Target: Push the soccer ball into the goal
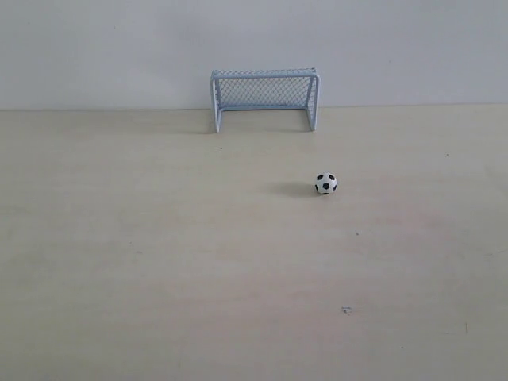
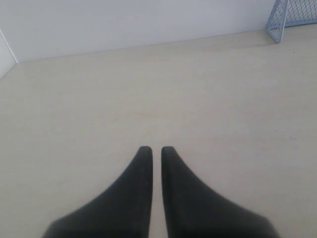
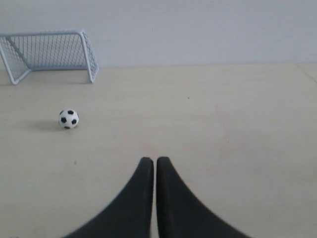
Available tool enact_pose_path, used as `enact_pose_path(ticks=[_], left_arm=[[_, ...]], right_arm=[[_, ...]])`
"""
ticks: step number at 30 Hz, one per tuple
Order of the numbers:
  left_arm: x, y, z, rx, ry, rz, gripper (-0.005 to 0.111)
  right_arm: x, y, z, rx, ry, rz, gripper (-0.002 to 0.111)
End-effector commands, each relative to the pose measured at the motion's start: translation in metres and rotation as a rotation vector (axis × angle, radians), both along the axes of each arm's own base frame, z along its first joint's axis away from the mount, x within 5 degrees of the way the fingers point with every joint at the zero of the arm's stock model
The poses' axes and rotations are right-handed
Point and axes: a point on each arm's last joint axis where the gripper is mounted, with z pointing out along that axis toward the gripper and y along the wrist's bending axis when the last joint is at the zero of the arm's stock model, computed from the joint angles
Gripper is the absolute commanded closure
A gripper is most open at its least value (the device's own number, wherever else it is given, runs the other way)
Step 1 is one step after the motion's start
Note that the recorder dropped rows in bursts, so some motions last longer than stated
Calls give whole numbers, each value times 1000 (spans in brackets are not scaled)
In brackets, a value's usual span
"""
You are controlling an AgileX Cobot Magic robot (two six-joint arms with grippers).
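Observation:
The tiny black-and-white soccer ball point(image 1: 325, 183) rests on the pale table, in front of the goal's right post. The pale blue-grey goal point(image 1: 265, 98) stands against the back wall, its mouth facing the table. In the right wrist view the soccer ball point(image 3: 68, 118) lies well away from my right gripper point(image 3: 154, 160), with the goal point(image 3: 49, 52) behind it. My right gripper is shut and holds nothing. My left gripper point(image 2: 153, 149) is shut too, with only a thin slit between its black fingers; one corner of the goal point(image 2: 292, 17) shows far off. Neither gripper appears in the exterior view.
A pale wooden table point(image 1: 159, 254) runs to a white wall point(image 1: 95, 48) at the back. A small dark speck point(image 1: 346, 309) marks the table near the front right.

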Motion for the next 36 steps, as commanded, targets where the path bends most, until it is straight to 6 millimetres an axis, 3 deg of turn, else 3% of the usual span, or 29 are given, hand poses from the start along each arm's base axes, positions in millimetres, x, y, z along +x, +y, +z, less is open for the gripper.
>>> enact_pose_path(ticks=[1,15,23,28,36], left_arm=[[0,-1,1,-8,-3,-6,100],[0,-1,1,-8,-3,-6,100],[0,-1,1,-8,-3,-6,100],[0,-1,1,-8,-3,-6,100],[0,-1,1,-8,-3,-6,100]], right_arm=[[1,-1,12,-5,-136,-9,108],[0,-2,31,11,-339,-19,108],[0,-2,35,12,-361,-20,108],[-4,-2,64,13,-383,-17,108],[7,-1,90,9,-296,-14,108]])
